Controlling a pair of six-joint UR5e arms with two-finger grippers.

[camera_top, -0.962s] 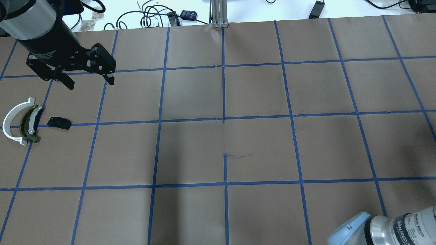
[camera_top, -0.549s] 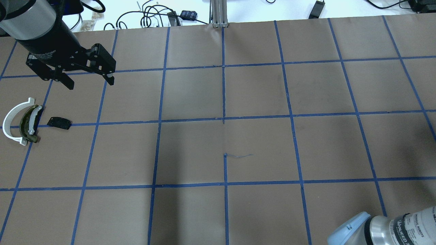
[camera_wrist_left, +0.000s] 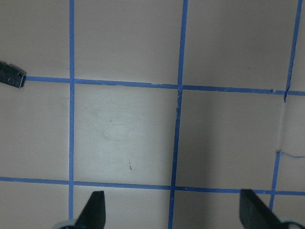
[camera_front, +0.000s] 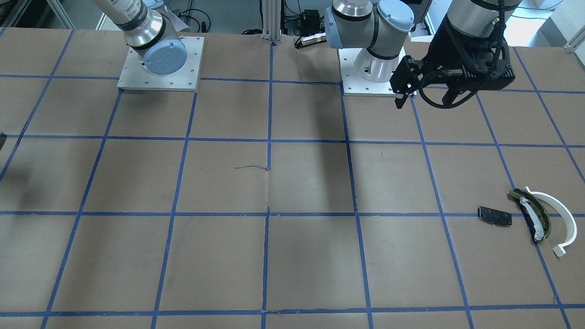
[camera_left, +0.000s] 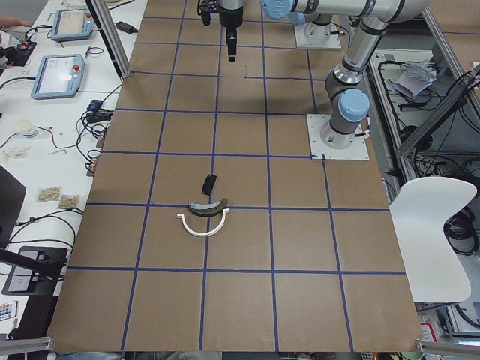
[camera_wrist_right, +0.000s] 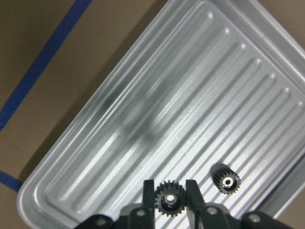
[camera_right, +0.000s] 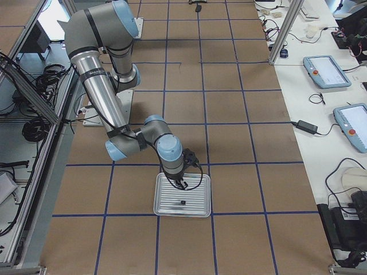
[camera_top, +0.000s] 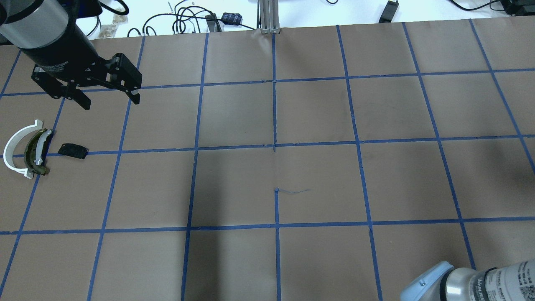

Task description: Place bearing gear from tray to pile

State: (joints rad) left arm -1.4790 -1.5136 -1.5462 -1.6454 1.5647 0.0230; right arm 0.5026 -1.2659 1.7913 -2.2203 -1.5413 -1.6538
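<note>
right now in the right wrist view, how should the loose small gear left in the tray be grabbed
Take the loose gear by its toothed rim, fingers on opposite sides, coming down from above. Its bore faces roughly up and nothing crowds it on the ribbed tray; the right gripper holds the other gear the same way.

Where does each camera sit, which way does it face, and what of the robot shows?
Front-facing: across the table, facing the robot; left arm, right arm, left gripper.
Overhead: behind robot, looking down; left gripper, right arm.
Exterior left: end near pile; left arm nearest.
Exterior right: opposite end; right arm over tray.
Left wrist: straight down at table; open fingertips.
Right wrist: into tray; right gripper holding bearing gear.
Shared: front-facing and overhead both show the pile.
</note>
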